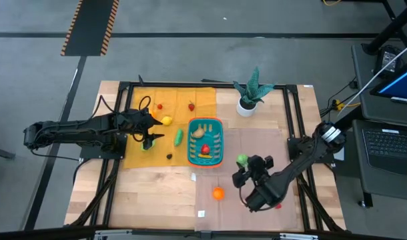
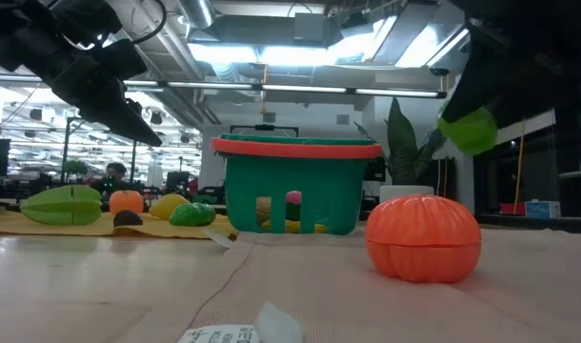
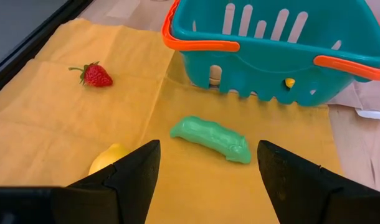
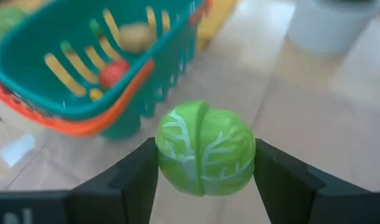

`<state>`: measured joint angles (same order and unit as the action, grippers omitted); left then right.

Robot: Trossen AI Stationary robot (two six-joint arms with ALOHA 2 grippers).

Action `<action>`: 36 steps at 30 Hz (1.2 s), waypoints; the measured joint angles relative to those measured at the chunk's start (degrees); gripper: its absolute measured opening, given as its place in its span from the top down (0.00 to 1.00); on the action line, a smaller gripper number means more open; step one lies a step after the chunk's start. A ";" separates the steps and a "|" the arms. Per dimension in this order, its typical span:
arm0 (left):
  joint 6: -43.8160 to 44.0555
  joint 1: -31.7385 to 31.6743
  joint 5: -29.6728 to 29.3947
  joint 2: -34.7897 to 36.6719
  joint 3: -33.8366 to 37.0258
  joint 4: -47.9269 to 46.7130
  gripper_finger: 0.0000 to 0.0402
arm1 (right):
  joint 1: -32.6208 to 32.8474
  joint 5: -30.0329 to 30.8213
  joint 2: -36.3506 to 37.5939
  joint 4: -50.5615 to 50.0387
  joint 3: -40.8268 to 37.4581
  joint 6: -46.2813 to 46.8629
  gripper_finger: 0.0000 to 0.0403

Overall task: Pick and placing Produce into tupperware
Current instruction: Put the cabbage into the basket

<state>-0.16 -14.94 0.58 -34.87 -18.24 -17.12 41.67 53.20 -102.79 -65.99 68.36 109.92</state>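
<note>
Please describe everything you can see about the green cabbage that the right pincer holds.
The cabbage is a round, light green toy with pale painted veins and a seam down its middle, looking like smooth plastic. The right pincer grips it from both sides, one dark finger on each. It hangs in the air, clear of the table, beside the teal basket, not yet over it.

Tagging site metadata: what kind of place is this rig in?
Likely a robotics lab or workshop: two arms on a framed wooden table, a laptop workstation beside it, hazard-striped concrete floor, open ceiling lights.

Basket [image 1: 215, 123] top unobstructed
</note>
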 joint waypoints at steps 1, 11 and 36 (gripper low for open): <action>0.02 0.00 0.00 0.01 0.00 0.01 0.35 | 0.47 2.45 0.35 0.16 -0.98 -0.42 0.43; 0.39 0.02 0.00 0.01 0.00 0.24 0.35 | 3.20 17.12 3.64 2.83 -10.42 -2.46 0.43; 3.08 0.00 -0.02 -0.01 0.00 5.32 0.35 | -0.82 18.82 11.48 33.90 -16.72 -37.17 0.46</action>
<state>2.92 -14.94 0.56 -34.87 -18.24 -11.80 40.85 72.02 -91.31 -32.09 51.64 72.75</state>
